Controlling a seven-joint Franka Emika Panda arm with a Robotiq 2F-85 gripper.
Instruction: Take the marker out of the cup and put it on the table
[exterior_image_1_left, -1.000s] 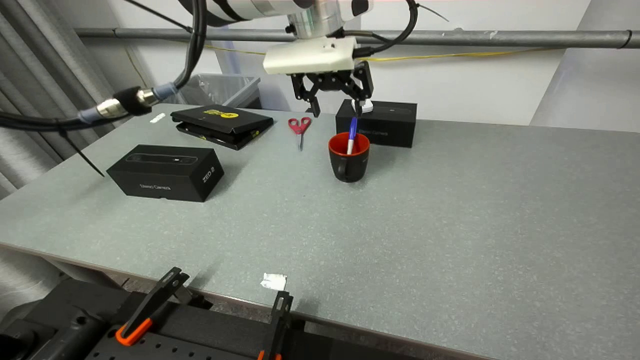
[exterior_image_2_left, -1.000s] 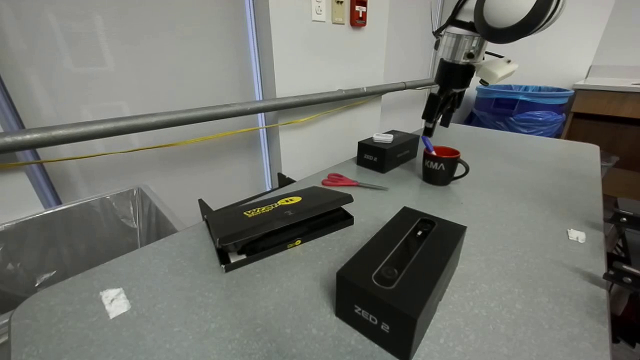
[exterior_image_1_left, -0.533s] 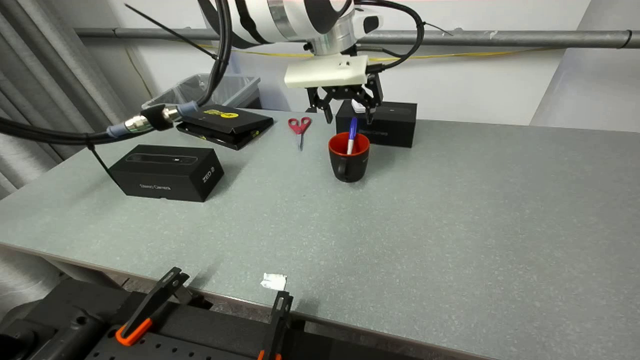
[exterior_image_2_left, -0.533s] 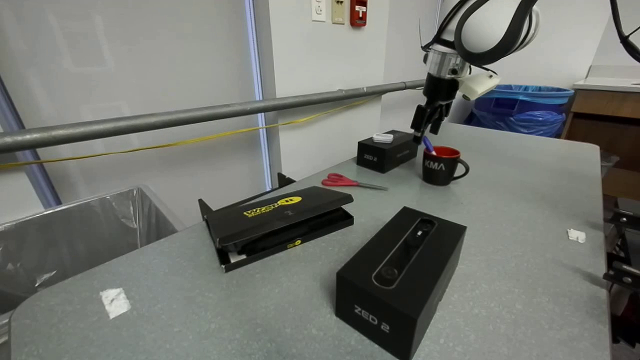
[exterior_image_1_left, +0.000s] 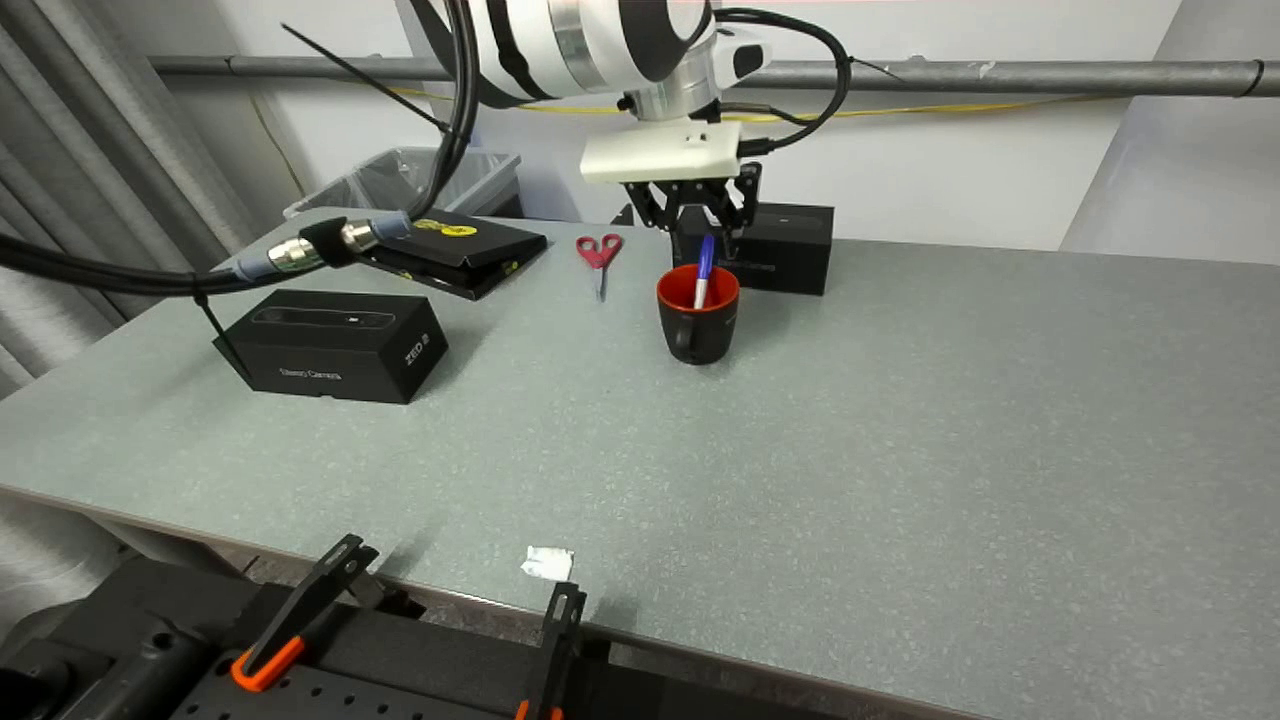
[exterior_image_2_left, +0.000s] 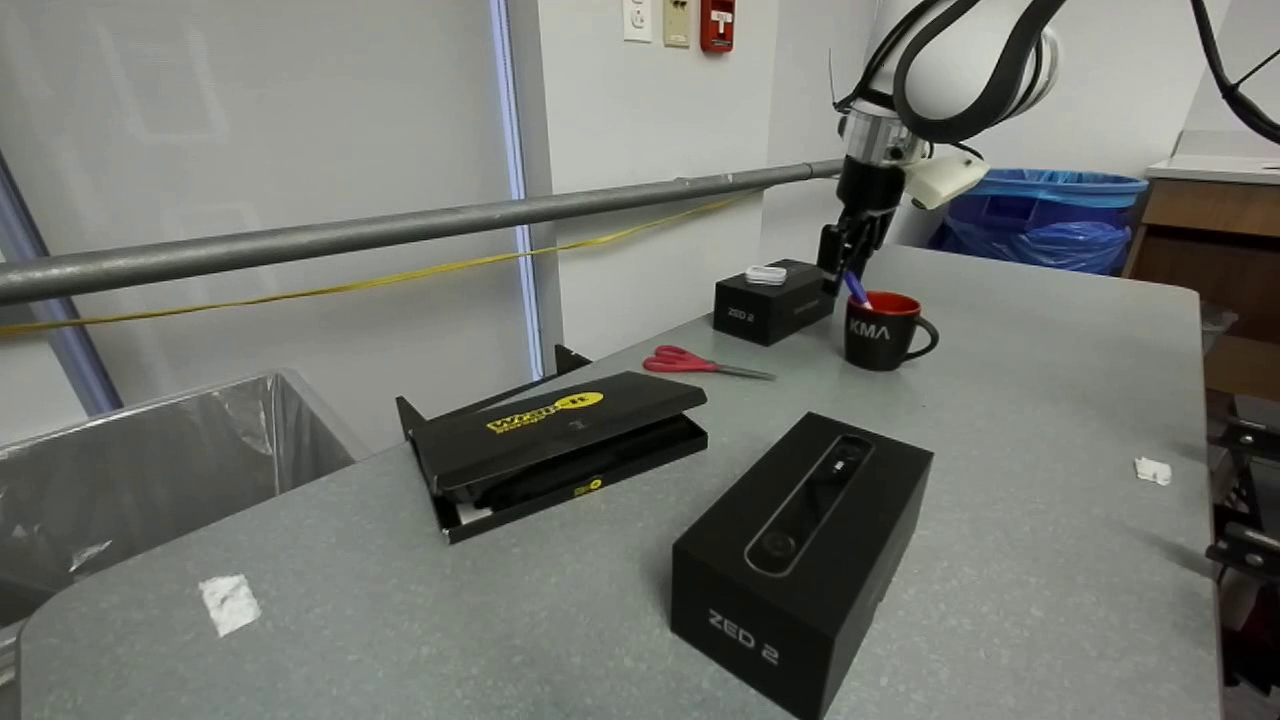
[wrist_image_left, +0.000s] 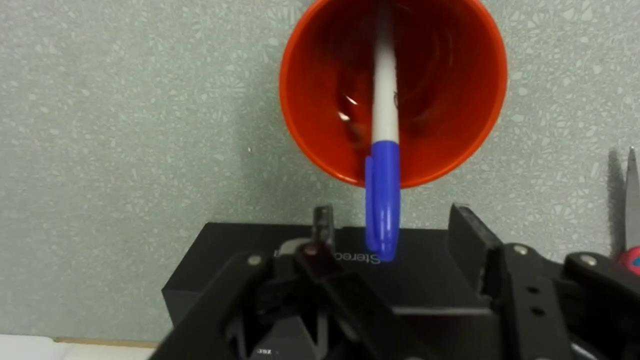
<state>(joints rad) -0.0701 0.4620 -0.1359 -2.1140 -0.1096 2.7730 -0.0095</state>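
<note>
The cup (exterior_image_1_left: 697, 338) stands upright on the grey table (exterior_image_1_left: 900, 480). It is black outside and red inside, and also shows in an exterior view (exterior_image_2_left: 868, 345). The blue-capped marker (wrist_image_left: 386, 200) leans in the cup (wrist_image_left: 462, 145), white end down, cap above the rim. The marker also shows in both exterior views (exterior_image_1_left: 705, 258) (exterior_image_2_left: 857, 290). My gripper (wrist_image_left: 391, 220) is partly open and points down just behind the cup. In the wrist view the marker's cap lies between the two fingers, with a gap on each side. The gripper shows in both exterior views (exterior_image_1_left: 705, 248) (exterior_image_2_left: 843, 278).
A black camera box (exterior_image_1_left: 785, 250) stands close behind the cup and gripper. Red-handled scissors (exterior_image_1_left: 599, 258) lie to one side. A black flat box (exterior_image_2_left: 560, 440) and a second camera box (exterior_image_2_left: 800, 560) stand farther off. A pipe (exterior_image_1_left: 960, 76) runs along the wall.
My gripper has come down and across to the marker, and its fingers have drawn closer together. The cup and marker have not moved.
</note>
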